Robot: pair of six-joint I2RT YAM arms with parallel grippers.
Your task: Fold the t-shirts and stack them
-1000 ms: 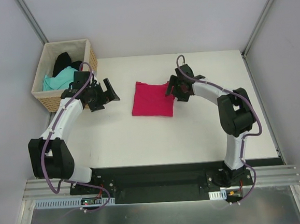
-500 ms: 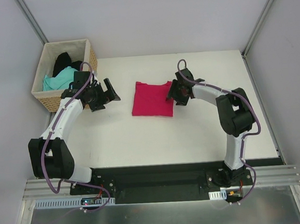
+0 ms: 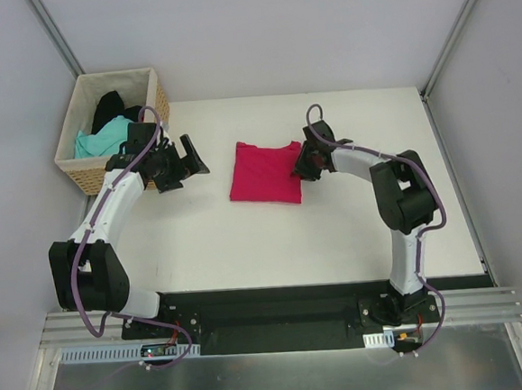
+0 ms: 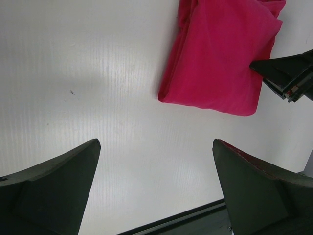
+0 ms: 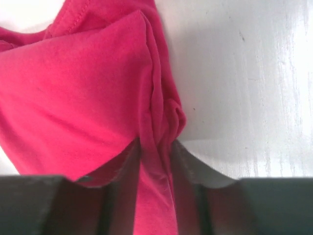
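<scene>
A crimson-pink t-shirt (image 3: 264, 172) lies folded into a rough square on the white table (image 3: 336, 234); it also shows in the left wrist view (image 4: 220, 58) and fills the right wrist view (image 5: 83, 93). My right gripper (image 3: 302, 165) is at its right edge, shut on a bunched fold of the pink cloth (image 5: 156, 161). My left gripper (image 3: 186, 160) is open and empty, left of the shirt, above bare table. A teal shirt (image 3: 98, 140) and a black shirt (image 3: 109, 107) lie in the wicker basket (image 3: 83, 177).
The basket stands at the table's far left corner, just behind my left arm. Grey walls and metal posts enclose the table. A black rail runs along the near edge (image 3: 279, 306).
My right gripper has moved down onto the shirt's right edge and closed on the cloth. The left arm has barely moved.
</scene>
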